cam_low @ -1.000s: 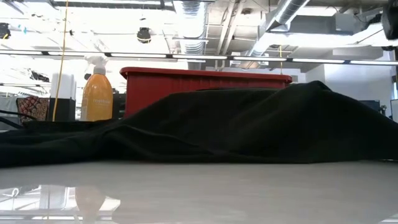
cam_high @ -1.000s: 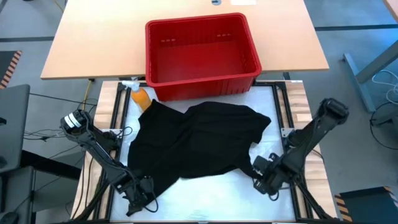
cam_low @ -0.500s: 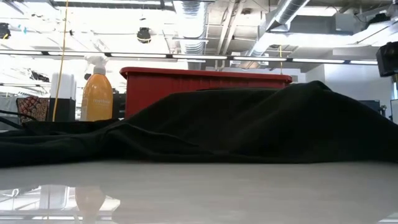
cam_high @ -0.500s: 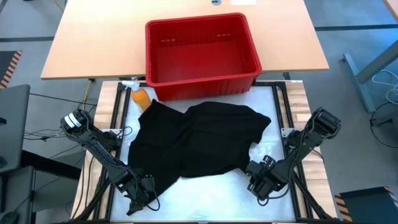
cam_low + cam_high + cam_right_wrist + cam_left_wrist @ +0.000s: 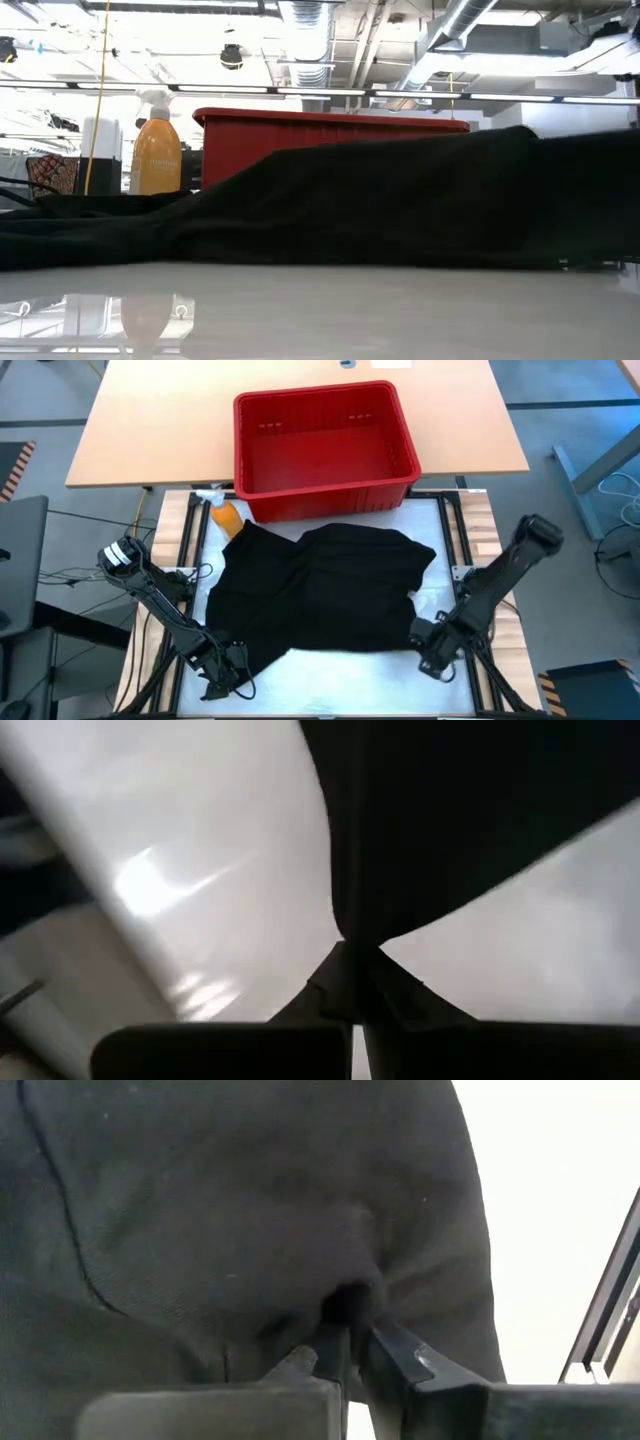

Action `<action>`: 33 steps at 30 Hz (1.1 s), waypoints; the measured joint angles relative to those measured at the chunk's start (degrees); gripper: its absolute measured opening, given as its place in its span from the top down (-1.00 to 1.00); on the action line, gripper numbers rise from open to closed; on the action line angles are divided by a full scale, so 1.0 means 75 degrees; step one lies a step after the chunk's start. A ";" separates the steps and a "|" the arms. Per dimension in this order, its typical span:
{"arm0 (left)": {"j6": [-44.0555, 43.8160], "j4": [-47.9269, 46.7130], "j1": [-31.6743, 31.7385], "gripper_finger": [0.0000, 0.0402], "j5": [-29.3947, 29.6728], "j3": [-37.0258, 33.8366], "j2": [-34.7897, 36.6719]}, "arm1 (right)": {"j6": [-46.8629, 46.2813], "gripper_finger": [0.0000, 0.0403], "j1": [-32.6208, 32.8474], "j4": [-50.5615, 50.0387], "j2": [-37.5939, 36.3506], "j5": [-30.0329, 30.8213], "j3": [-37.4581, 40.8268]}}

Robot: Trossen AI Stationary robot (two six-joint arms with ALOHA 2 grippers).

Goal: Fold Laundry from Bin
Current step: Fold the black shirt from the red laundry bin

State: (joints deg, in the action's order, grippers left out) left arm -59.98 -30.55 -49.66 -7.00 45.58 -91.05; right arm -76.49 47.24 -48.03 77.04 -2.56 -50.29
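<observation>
A black garment (image 5: 310, 585) of the laundry lies spread on the white work surface (image 5: 340, 680), in front of the red bin (image 5: 325, 490). The bin stands at the far side and shows nothing inside. My left gripper (image 5: 222, 665) is at the garment's near left corner, shut on the cloth. My right gripper (image 5: 428, 645) is at the garment's near right corner, also shut on cloth. In the low view the garment (image 5: 380, 200) runs across the picture, its right part raised. My left gripper pinches a small bunch of the garment's cloth (image 5: 350, 1285) between its two fingers, coming steeply from above; the cloth puckers around the fingertips and the rest lies on the surface. How many layers, I cannot tell. My right gripper pinches the garment's near right corner (image 5: 355, 925) between its two fingers, steeply from above. The corner is lifted off the surface and the cloth fans out from the fingertips toward the rest of the garment.
An orange spray bottle (image 5: 226, 515) stands at the bin's near left corner, beside the garment's far left edge. A tan wooden tabletop (image 5: 150, 430) carries the bin. Bare white surface runs along the near edge between the two grippers.
My right gripper dipped toward the garment's near right corner, took hold of it and came back up toward the table's right edge. That corner is now lifted and drawn out to the right; the rest of the garment has stayed where it was.
</observation>
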 joint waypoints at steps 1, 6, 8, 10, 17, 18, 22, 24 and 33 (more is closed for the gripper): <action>0.0067 0.0000 0.0006 0.98 -0.0004 0.0000 0.0001 | -0.0001 0.87 -0.0003 0.0014 -0.0314 -0.0364 -0.0001; 0.0134 -0.0002 0.0025 1.00 -0.0054 0.0000 0.0001 | -0.0893 0.90 0.0096 0.0221 -0.1453 -0.1706 -0.0005; 0.0130 -0.0002 0.0009 1.00 -0.0119 0.0000 0.0001 | -0.1037 0.87 0.0180 0.0503 -0.1670 -0.1799 -0.0005; 0.0115 0.0004 -0.0043 1.00 -0.0240 0.0000 0.0001 | -0.1126 0.85 0.0268 0.0758 -0.1687 -0.1767 -0.0005; -0.0265 -0.0009 -0.0374 1.00 -0.0928 -0.0009 -0.0011 | -0.1351 0.88 0.0341 0.2589 -0.0760 -0.2610 -0.0005; -0.0278 -0.0005 -0.0426 1.00 -0.0997 -0.0009 -0.0014 | -0.1466 0.89 0.0341 0.2931 -0.0558 -0.2836 -0.0005; -0.0343 0.0001 -0.0543 1.00 -0.1010 -0.0009 -0.0014 | -0.1603 0.87 0.0347 0.3805 0.0159 -0.3475 -0.0005; -0.0356 -0.0001 -0.0543 1.00 -0.1001 -0.0009 -0.0014 | -0.1623 0.84 0.0347 0.3914 0.0469 -0.3648 -0.0005; -0.0350 -0.0117 -0.0543 1.00 -0.0223 -0.0021 0.0576 | -0.1620 0.87 0.0312 0.4205 0.1124 -0.4081 -0.0005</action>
State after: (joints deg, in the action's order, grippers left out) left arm -62.61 -31.43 -53.74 -8.67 45.42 -86.74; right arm -88.64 49.58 -16.49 85.47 -33.17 -50.33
